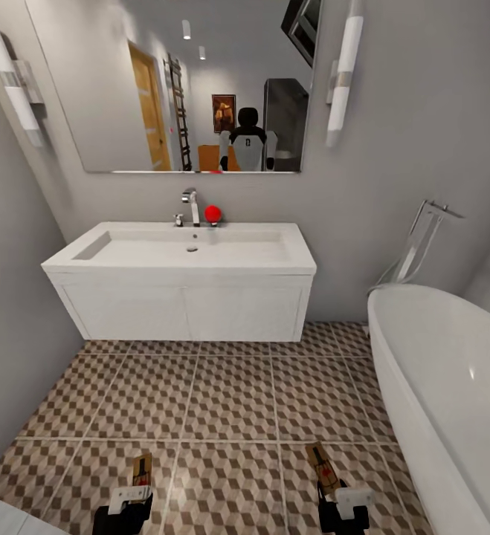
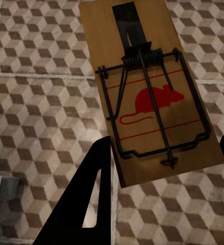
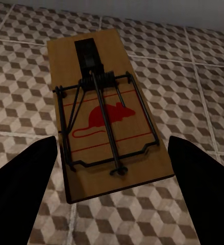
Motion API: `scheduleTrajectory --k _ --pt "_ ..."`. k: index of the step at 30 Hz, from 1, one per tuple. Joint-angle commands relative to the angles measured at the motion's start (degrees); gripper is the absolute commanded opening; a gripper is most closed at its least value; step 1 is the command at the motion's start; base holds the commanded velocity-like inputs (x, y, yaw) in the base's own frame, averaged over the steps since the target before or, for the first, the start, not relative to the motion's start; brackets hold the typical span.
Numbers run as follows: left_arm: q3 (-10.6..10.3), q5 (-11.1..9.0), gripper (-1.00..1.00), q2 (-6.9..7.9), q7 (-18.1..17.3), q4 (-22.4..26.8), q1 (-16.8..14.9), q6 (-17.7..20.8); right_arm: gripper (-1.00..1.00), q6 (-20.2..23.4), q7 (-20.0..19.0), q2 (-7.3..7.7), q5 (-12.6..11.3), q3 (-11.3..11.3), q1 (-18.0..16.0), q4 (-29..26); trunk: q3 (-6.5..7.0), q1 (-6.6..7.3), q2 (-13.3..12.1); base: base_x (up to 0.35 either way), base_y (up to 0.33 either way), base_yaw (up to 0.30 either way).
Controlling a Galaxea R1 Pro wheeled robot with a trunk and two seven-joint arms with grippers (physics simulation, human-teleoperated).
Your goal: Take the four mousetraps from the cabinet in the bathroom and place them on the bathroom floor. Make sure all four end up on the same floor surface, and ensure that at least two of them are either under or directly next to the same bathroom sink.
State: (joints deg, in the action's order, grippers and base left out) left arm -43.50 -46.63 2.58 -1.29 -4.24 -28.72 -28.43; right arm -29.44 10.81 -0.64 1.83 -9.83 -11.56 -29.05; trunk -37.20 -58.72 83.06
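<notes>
I hold one mousetrap (image 2: 152, 92) in my left end effector (image 1: 129, 499), another mousetrap (image 3: 109, 120) in my right end effector (image 1: 341, 505), facing the bathroom sink (image 1: 192, 249).

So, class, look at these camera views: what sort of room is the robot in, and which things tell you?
A bathroom, almost certainly: a white basin with a chrome tap on a wall-hung vanity, a white oval bathtub beside it, and a mirror above.
</notes>
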Motion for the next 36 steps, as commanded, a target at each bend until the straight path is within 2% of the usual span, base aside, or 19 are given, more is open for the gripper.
scheduleTrajectory --k 1,36 --pt "-0.45 -0.31 -1.0 -0.04 -0.13 -0.16 -0.06 -0.22 -1.0 -0.08 0.51 0.03 0.17 -0.28 -0.04 0.06 -0.05 -0.01 0.02 0.059 0.0 0.0" --pt "-0.45 -0.29 -1.0 0.14 -0.2 -0.16 -0.1 -0.26 -1.0 -0.09 0.35 0.03 0.01 -0.21 -0.04 4.35 -0.05 -0.01 0.02 0.004 0.0 0.0"
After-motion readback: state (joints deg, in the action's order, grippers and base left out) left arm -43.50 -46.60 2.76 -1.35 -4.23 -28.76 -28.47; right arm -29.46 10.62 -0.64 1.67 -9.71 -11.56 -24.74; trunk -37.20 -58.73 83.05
